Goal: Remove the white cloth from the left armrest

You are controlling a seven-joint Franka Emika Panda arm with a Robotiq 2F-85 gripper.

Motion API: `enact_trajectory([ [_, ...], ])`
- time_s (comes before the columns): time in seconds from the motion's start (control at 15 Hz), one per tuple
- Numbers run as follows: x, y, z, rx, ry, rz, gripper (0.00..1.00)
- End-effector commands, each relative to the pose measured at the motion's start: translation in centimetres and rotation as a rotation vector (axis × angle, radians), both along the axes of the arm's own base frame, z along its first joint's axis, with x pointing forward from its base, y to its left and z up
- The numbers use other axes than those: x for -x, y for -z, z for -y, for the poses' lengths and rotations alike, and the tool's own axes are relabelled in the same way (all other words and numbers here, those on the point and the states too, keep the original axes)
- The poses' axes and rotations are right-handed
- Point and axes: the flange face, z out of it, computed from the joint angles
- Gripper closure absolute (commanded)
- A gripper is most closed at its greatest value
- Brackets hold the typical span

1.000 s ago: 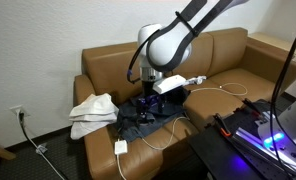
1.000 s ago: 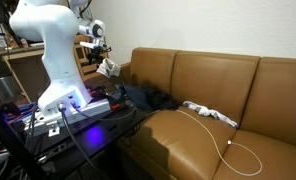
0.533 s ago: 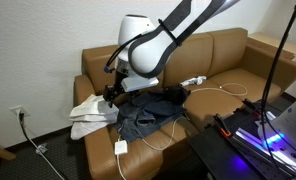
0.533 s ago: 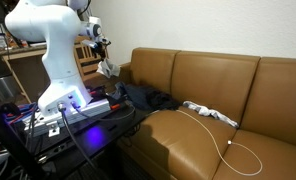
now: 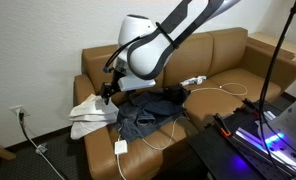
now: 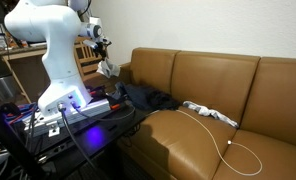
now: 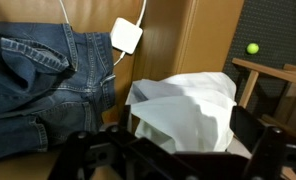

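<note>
Now that the arm has swung away from the blue denim jeans (image 5: 143, 118) and settled, barely shifting in the last half second, the black claw (image 5: 109, 90) hangs with jaws spread just above the crumpled white cloth (image 5: 90, 110). The cloth lies ungrasped on the brown leather armrest (image 5: 91, 150), so descending and pinching likely come next.

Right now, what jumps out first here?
The white cloth heaped on the armrest of the brown couch, with the gripper hovering open close over it. Beside the cloth, crumpled jeans lie on the seat, and a white charger sits next to them.
</note>
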Motion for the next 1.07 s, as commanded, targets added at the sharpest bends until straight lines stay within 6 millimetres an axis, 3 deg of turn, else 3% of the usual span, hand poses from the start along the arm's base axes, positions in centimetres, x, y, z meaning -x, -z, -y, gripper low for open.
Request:
enact_trajectory([
  [0.0,-0.3,1.7,-0.8,-0.143,0.113,0.084,0.00],
  [0.27,-1.6,4.1,-0.8,-0.224,0.189,0.226,0.00],
  [0.53,-2.1,7.3,-0.9,-0.204,0.202,0.267,0.00],
  [0.67,-2.2,7.8,-1.8,-0.247,0.218,0.262,0.00],
  [0.73,-2.4,7.6,-2.3,-0.268,0.225,0.263,0.25],
  [0.8,-2.5,7.7,-2.6,-0.277,0.232,0.273,0.26],
  [1.0,-3.1,7.9,-3.0,-0.295,0.246,0.274,0.47],
])
